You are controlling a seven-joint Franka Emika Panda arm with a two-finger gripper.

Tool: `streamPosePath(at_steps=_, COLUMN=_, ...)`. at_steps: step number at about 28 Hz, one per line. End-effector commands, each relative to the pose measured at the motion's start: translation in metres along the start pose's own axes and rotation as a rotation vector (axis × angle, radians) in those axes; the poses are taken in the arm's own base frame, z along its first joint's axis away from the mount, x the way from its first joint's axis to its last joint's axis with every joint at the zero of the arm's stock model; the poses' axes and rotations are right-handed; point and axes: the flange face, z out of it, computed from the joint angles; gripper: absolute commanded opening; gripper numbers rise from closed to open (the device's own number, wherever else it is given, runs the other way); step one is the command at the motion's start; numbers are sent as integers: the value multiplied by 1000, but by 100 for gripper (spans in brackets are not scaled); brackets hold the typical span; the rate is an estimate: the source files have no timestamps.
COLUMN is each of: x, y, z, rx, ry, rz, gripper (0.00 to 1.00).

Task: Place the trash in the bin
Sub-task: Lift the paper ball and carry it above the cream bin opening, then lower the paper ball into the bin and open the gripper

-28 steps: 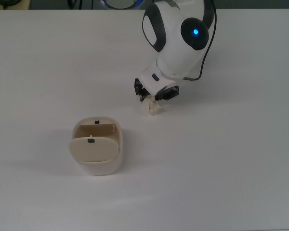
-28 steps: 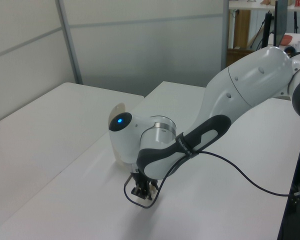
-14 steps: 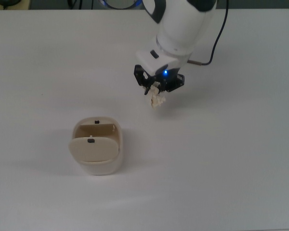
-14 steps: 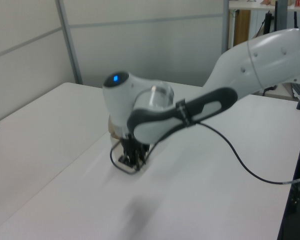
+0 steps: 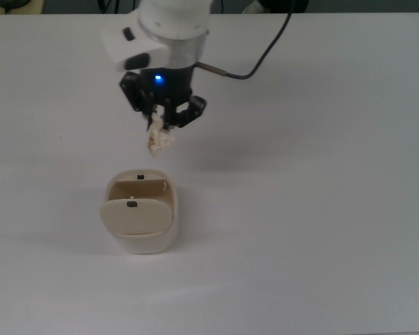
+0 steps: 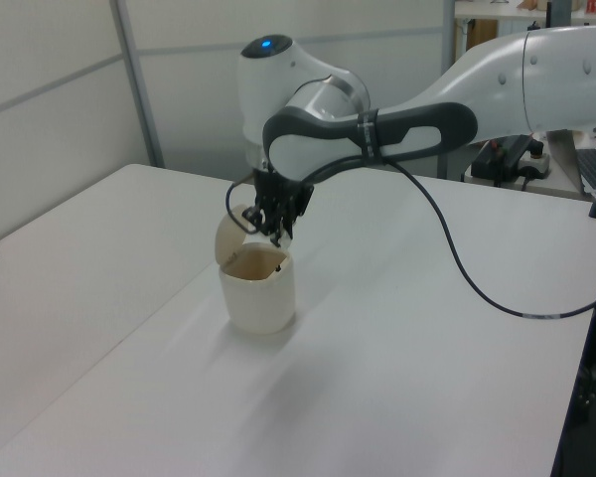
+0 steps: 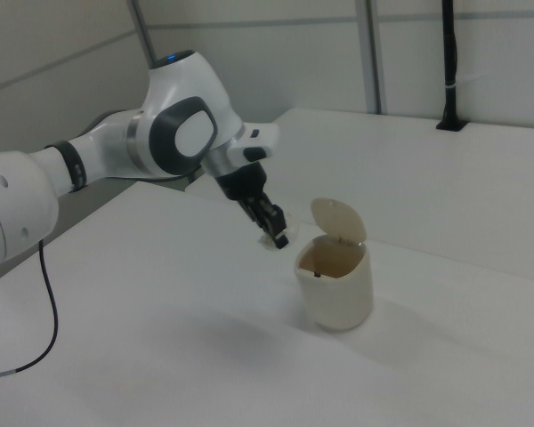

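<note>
trash (image 5: 159,140), a lumpy cream-white paper wad, hangs pinched between the black fingers of the gripper (image 5: 163,124), protruding at the gripper's 6 o'clock in the top view and held clear of the table (image 5: 321,230). no writing or label can be read on anything. the bin (image 5: 141,222) stands at 6 o'clock from the wad in the top view, flap lid swung open, tan inside showing. in the left view the wad is mostly hidden behind the fingers; in the right view it is hard to make out.
</note>
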Motion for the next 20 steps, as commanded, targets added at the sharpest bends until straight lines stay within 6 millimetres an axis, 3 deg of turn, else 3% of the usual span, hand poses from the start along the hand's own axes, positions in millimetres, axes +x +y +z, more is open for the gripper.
streamPosePath(at_steps=1, x=26, y=17, z=3, rx=35, ry=58, rz=46, gripper=3)
streamPosePath(at_steps=5, x=40, y=27, z=14, rx=50, ry=104, rz=90, gripper=8)
streamPosePath(at_steps=6, x=43, y=29, z=18, rx=51, ry=111, rz=102, gripper=13)
streamPosePath(at_steps=8, x=49, y=27, z=26, rx=52, ry=127, rz=134, gripper=75)
streamPosePath(at_steps=9, x=49, y=28, z=30, rx=46, ry=125, rz=144, gripper=100)
streamPosePath(at_steps=20, x=42, y=9, z=30, rx=-4, ry=142, rz=154, gripper=100)
